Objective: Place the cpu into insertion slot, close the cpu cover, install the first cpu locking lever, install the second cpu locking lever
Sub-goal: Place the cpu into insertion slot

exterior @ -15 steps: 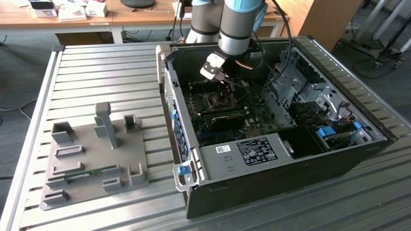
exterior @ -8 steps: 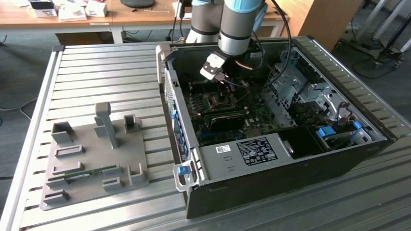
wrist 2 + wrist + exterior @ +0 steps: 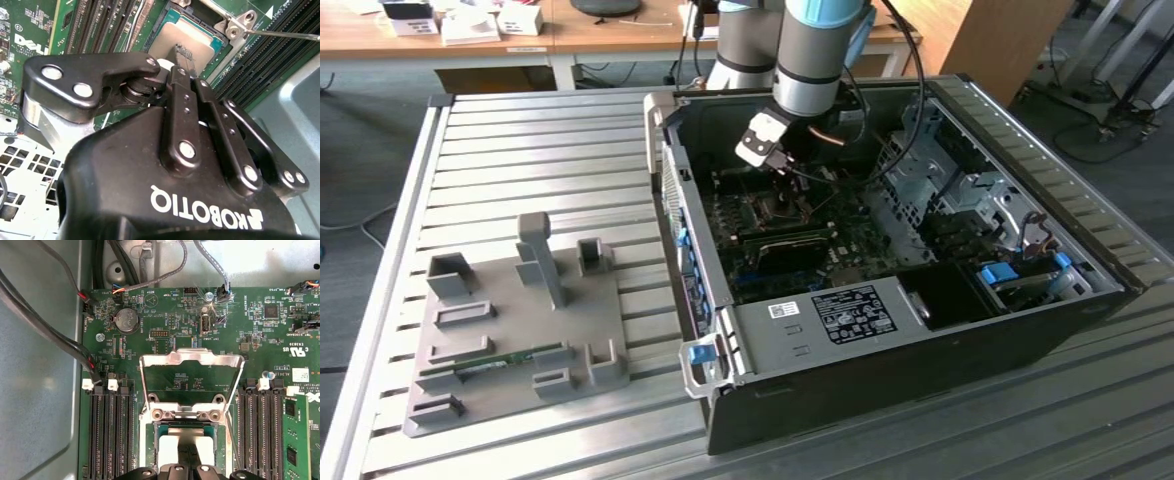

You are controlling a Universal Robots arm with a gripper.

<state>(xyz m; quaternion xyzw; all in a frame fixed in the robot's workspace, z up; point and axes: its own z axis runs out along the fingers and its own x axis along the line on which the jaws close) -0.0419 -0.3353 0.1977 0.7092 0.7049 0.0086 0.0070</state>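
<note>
Though half hidden, cpu seemingly lies under gripper.

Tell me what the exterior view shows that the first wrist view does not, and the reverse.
Exterior view: the computer case, the grey fixture tray, the slatted table. First wrist view: the cpu cover raised open, the cpu in the insertion slot, a coin battery. Shared: the green circuit board and the gripper at the slot.

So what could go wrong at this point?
The hand, tips shut, is right at the cpu in the insertion slot; if the chip lies crooked, pressing could harm the socket. The cpu cover stands open just beyond the hand, so a careless move might knock it.
</note>
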